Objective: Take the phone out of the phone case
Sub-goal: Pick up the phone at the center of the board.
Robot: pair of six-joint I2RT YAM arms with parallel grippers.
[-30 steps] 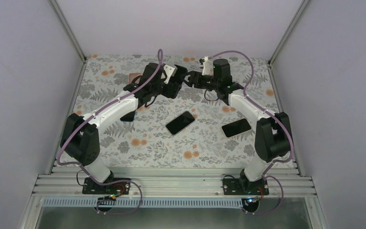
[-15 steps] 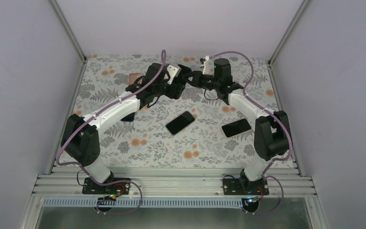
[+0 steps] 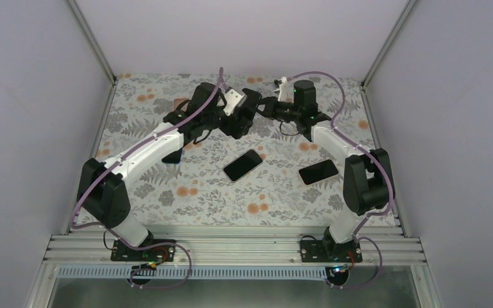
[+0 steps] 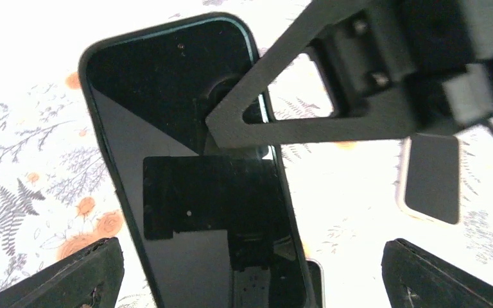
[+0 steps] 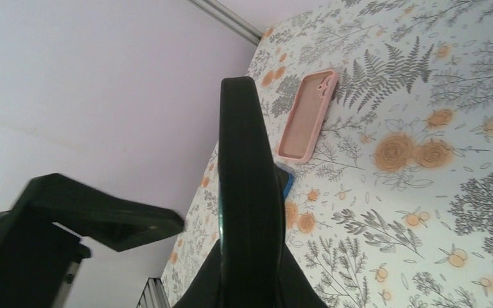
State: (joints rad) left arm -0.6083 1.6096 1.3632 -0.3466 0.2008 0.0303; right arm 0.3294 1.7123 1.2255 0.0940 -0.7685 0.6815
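Right gripper (image 3: pixel 266 106) is clamped on one black phone (image 4: pixel 167 115), held clear of the surface (image 3: pixel 128 109) at far centre. Left gripper (image 4: pixel 250 282) is spread wide, flanking the phone without contact.

Judged: extraction not yet done; the black case (image 5: pixel 247 192) appears to be on.

Lying flat:
- centre phone (image 3: pixel 242 165)
- right phone (image 3: pixel 318 171)
- one pink case (image 5: pixel 305 115), far left
- one dark item (image 3: pixel 173 156), half hidden under the left arm

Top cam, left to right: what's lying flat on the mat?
Dark phone or case, half hidden under the left arm → centre black phone → right-hand black phone. Pink case skipped: it overlaps the first item across the width.
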